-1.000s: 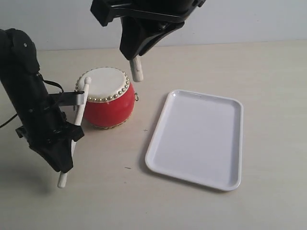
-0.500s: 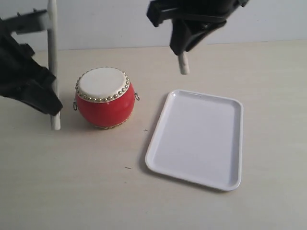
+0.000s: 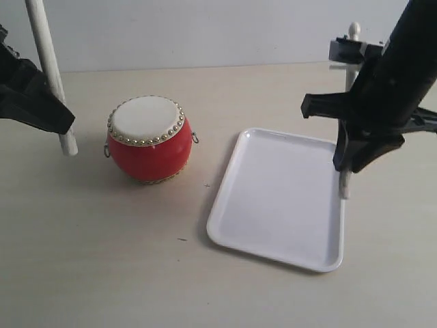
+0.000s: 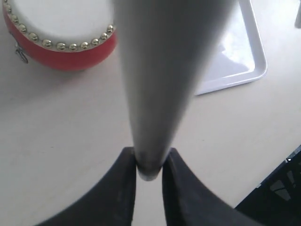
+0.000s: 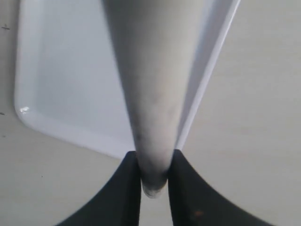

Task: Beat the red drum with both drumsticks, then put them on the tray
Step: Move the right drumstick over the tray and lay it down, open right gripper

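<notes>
Over tray (image 3: 273,205) rim at 3 o'clock, right gripper (image 5: 154,167) clamps one drumstick (image 5: 148,94) upright, left gripper (image 4: 149,162) clamps other drumstick (image 3: 49,75); best laid flat, inboard, before release.

You are working at what is looking like a robotics lab bench: a bare pale table (image 3: 136,273) is sitting against a plain grey-white wall (image 3: 205,34), a black left arm (image 3: 27,99) and a black right arm (image 3: 392,89) are reaching in, and only a red drum (image 3: 147,140) and a white tray (image 3: 280,198) are lying out as props.

One red drum (image 3: 147,140), one tray (image 3: 280,198), two drumsticks (image 3: 49,68) (image 3: 345,183) and two hands (image 4: 149,165) (image 5: 154,169).
</notes>
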You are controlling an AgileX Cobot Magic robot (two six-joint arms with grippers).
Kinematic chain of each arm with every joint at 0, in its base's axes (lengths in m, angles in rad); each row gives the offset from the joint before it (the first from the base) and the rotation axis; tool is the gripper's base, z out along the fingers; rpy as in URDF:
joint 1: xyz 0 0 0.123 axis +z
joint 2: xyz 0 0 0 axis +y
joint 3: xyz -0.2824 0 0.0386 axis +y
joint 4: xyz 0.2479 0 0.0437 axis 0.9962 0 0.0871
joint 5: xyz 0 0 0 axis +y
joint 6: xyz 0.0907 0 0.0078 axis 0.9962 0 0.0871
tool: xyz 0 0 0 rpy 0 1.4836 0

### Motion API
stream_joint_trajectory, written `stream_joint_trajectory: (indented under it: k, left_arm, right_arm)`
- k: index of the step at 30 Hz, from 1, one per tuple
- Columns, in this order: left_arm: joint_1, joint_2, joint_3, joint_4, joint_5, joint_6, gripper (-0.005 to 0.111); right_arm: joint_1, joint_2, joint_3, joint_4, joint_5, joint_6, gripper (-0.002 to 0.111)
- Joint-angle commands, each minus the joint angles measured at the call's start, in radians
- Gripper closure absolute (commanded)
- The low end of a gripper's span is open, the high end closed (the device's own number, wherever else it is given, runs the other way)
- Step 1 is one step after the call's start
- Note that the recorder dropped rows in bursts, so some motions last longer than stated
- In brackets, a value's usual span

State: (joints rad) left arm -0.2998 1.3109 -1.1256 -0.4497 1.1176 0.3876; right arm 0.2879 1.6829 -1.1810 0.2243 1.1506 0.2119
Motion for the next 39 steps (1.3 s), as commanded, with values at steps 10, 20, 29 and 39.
stream_joint_trajectory:
  k: [10, 20, 29, 39]
  left_arm:
    - [-0.001, -0.008, 0.006, -0.043, 0.021, -0.003, 0.107]
    - [-0.001, -0.008, 0.027, -0.051, 0.005, 0.001, 0.107]
    - [-0.001, -0.008, 0.069, -0.055, -0.029, 0.008, 0.107]
    - [-0.001, -0.008, 0.069, -0.057, -0.034, 0.020, 0.107]
  right_arm:
    - [-0.008, 0.122, 0.249, 0.207, -0.257, 0.044, 0.108]
    - [-0.008, 0.191, 0.247, 0.213, -0.263, -0.006, 0.108]
    - [-0.008, 0.220, 0.247, 0.208, -0.289, -0.004, 0.104]
    - [-0.008, 0.220, 0.247, 0.208, -0.307, -0.001, 0.087]
